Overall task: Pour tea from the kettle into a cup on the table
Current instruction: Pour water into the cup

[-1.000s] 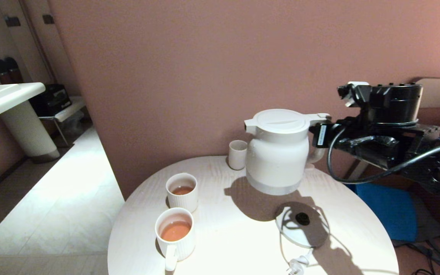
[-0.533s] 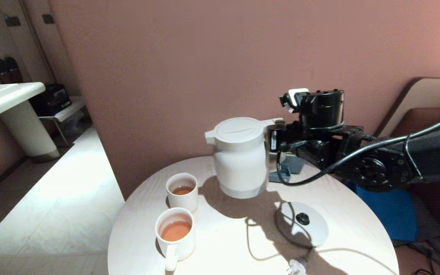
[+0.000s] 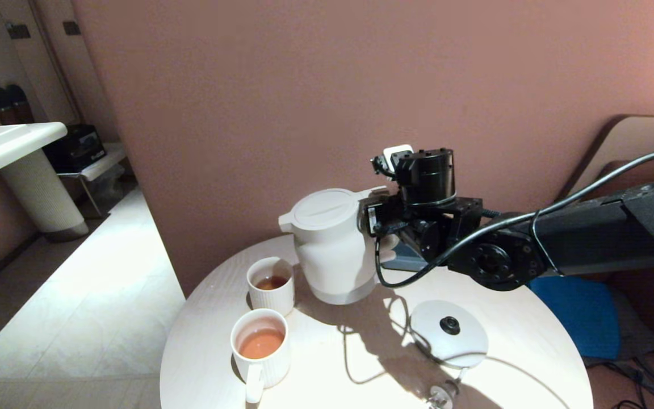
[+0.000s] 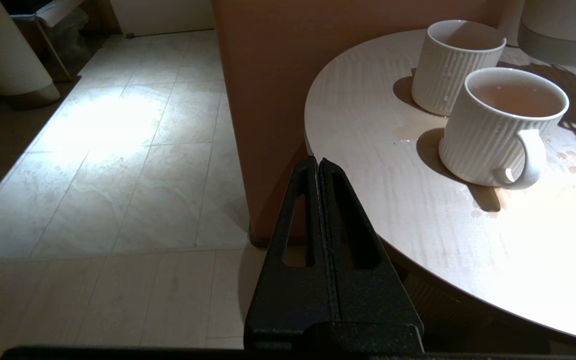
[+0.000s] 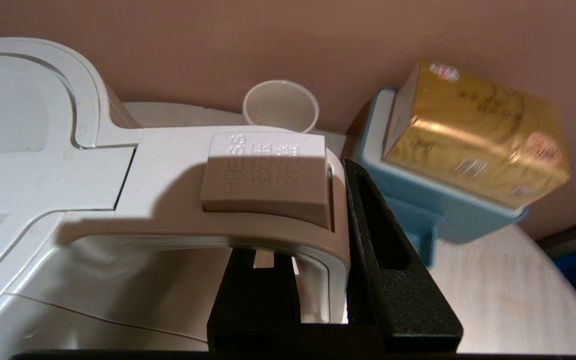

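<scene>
Right gripper (image 5: 318,280) pinches the rigid loop handle (image 5: 313,250) of the white electric kettle (image 3: 330,244), likely heavy, at 1 o'clock from 2 ribbed cups (image 3: 270,284); left gripper (image 4: 319,172) pressed together.

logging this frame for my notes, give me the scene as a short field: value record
kettle: lifted off its base, over the table, held by the handle, spout toward the far cup
right end effector: shut on the kettle handle
left end effector: shut, beside the table edge, holding nothing
far cup: a little tea, just below the spout
near cup: holds much more tea, handle toward the robot
base: on the table, bare
pour: not yet begun
</scene>
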`<state>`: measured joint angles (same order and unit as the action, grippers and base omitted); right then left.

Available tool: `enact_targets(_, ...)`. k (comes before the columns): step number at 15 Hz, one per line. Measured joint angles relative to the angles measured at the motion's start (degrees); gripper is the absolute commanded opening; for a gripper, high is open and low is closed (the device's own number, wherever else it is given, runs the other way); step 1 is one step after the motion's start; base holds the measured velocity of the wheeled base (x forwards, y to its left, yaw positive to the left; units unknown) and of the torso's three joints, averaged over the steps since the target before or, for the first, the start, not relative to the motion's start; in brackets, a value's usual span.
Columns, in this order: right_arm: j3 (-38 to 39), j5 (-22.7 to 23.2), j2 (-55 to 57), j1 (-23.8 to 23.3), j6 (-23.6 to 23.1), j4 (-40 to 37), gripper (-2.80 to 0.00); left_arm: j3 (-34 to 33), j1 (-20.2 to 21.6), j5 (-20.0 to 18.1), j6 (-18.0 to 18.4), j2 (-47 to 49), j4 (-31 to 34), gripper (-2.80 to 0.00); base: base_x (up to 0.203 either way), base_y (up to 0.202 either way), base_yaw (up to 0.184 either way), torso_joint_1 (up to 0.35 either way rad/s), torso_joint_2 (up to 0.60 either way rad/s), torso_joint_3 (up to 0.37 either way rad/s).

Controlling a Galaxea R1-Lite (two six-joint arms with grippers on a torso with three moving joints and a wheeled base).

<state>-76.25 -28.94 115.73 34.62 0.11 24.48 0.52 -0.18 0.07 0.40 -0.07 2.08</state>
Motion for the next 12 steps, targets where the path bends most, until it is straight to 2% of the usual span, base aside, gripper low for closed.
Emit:
enact_targets(4,-5.29,0.06,0.36,0.05,-3.31,-5.25,-2.8,0.0,0.0,0.0,-0.02,0.0,-0.02,-2.8,0.0,0.0,0.0,0.0,0.0,0.0)
enact_targets(8,-10.18,0.44,0.39,0.57,-9.18,-11.08,-2.8,0.0,0.0,0.0,0.0,0.0,-0.01,-2.8,0.0,0.0,0.0,0.0,0.0,0.0)
enact_targets(12,-17.3,0.41,0.82,1.67,-10.59,-16.4,-2.8,0.0,0.0,0.0,0.01,0.0,-0.02,-2.8,0.0,0.0,0.0,0.0,0.0,0.0)
